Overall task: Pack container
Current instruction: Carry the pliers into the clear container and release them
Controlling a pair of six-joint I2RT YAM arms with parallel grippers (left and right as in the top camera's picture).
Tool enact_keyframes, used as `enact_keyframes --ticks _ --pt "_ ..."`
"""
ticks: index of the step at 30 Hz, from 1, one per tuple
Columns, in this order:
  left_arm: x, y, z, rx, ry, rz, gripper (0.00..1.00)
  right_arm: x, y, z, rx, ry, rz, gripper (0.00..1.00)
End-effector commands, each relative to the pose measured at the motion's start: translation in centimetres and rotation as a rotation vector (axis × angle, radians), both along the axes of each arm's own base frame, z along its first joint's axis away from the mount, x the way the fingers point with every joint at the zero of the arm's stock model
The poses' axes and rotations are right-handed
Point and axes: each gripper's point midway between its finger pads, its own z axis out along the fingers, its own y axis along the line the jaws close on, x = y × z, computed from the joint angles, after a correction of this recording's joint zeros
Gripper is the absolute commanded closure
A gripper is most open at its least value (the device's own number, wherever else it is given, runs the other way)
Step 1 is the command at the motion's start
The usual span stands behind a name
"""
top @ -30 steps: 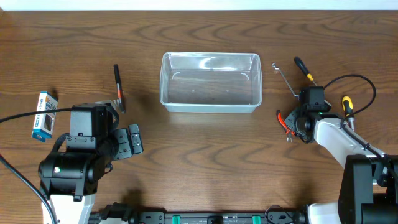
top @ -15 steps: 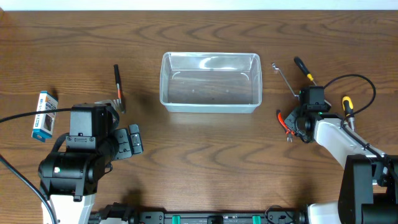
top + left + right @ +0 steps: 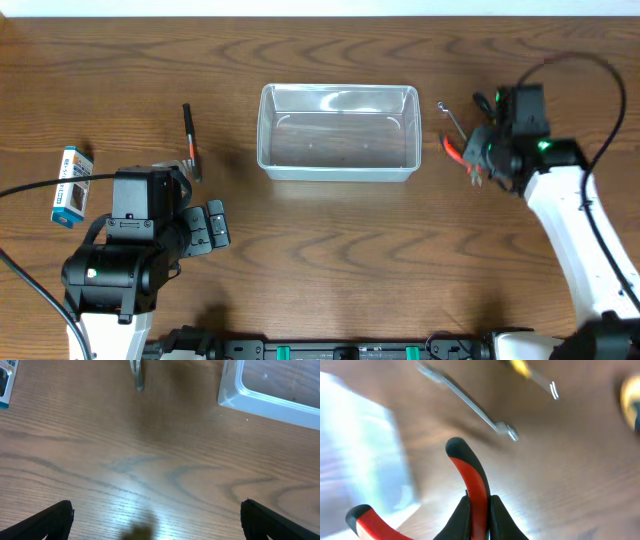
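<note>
The container (image 3: pixel 338 90) is a clear plastic tub at the table's back centre, and it looks empty. It also shows in the left wrist view (image 3: pixel 260 402) and, blurred, in the right wrist view (image 3: pixel 355 450). My right gripper (image 3: pixel 480 152) (image 3: pixel 479 510) is shut on one handle of the red-handled pliers (image 3: pixel 454 150) (image 3: pixel 470 467). It holds them above the table just right of the container. My left gripper (image 3: pixel 213 225) (image 3: pixel 160 522) is open and empty, left of and in front of the container.
A silver wrench (image 3: pixel 452 120) (image 3: pixel 470 405) and a yellow-and-black screwdriver (image 3: pixel 486 104) (image 3: pixel 532 372) lie right of the container. A black-handled tool (image 3: pixel 189 135) with a metal end (image 3: pixel 136 375) lies to its left. A blue-and-white box (image 3: pixel 70 185) sits at the far left.
My right arm has lifted the pliers off the table and carried them back, closer to the container's right end. The left arm has not moved.
</note>
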Motion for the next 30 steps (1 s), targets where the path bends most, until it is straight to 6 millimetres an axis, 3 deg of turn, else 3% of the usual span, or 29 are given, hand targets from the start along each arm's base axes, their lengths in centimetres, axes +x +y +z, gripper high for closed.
enact_keyframes --ticks 1,4,6,10,13,17,22,30 --pt "0.1 0.1 0.6 0.005 -0.014 0.009 0.02 1.7 3.9 5.2 -0.025 -0.121 0.304 0.99" --pt "0.1 0.1 0.6 0.005 -0.014 0.009 0.02 2.2 7.2 8.6 -0.052 -0.211 0.523 0.99" --pt "0.1 0.1 0.6 0.005 -0.014 0.009 0.02 2.1 9.5 9.7 -0.085 -0.256 0.696 0.99" --pt "0.1 0.1 0.5 0.005 -0.014 0.009 0.02 2.1 12.9 9.5 -0.205 -0.313 0.954 0.99" --pt "0.1 0.1 0.5 0.005 -0.014 0.009 0.02 3.2 15.3 8.7 -0.218 -0.345 1.009 0.99" --pt "0.1 0.1 0.5 0.005 -0.014 0.009 0.02 4.9 18.4 5.8 -0.211 -0.337 1.062 0.96" --pt "0.1 0.1 0.5 0.005 -0.014 0.009 0.02 6.5 20.9 0.2 -0.195 -0.247 1.108 0.97" --pt "0.1 0.1 0.5 0.005 -0.014 0.009 0.02 6.4 21.7 -6.7 -0.165 -0.089 1.143 0.98"
